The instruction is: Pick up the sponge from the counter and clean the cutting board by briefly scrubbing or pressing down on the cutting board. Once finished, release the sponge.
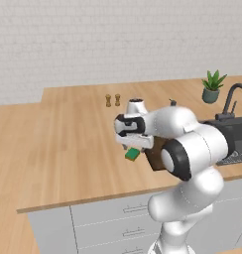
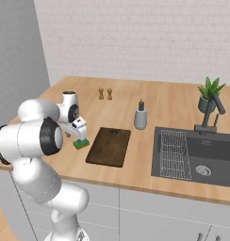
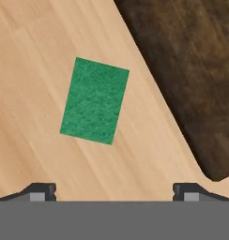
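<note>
The small green sponge [image 3: 95, 101] lies flat on the light wood counter [image 3: 32, 47], just left of the dark brown cutting board [image 3: 191, 70] and apart from it. My gripper [image 3: 114, 191] hangs above the counter beside the sponge, open, with nothing between its fingers. From the base cameras the sponge [image 1: 132, 154] [image 2: 81, 144] shows just under the gripper [image 1: 135, 146] [image 2: 80, 134]. In the right base view the cutting board [image 2: 109, 146] lies whole, while my arm hides most of the cutting board [image 1: 155, 158] in the left base view.
Two small brown shakers [image 2: 104, 94] stand at the back of the counter [image 2: 150, 101]. A grey bottle [image 2: 140, 116] stands behind the board. To the right are a dark sink [image 2: 201, 141] with a ridged drainer [image 2: 173, 154], a faucet [image 2: 209, 113] and a potted plant [image 2: 209, 94].
</note>
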